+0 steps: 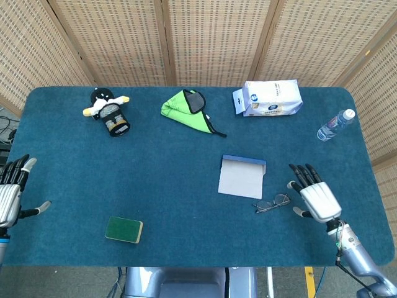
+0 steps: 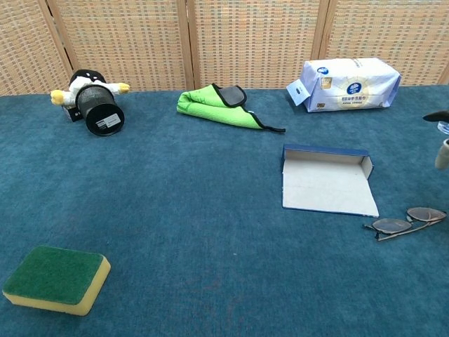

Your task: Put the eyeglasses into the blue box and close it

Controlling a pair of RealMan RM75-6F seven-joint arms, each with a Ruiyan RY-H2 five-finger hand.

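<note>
While my right hand [image 1: 317, 200] hovers fingers spread just beside the eyeglasses [image 1: 272, 203], my left hand [image 1: 9, 197] is held open above the table edge.

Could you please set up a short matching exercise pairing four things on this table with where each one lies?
Things:
1. eyeglasses
2. sponge
3. green cloth
4. water bottle

Places:
A. far side, near the middle
B. right edge of the table
C. near left part of the table
D. just in front of the open blue box, by the right hand

Pairs: 1-D, 2-C, 3-A, 4-B
</note>
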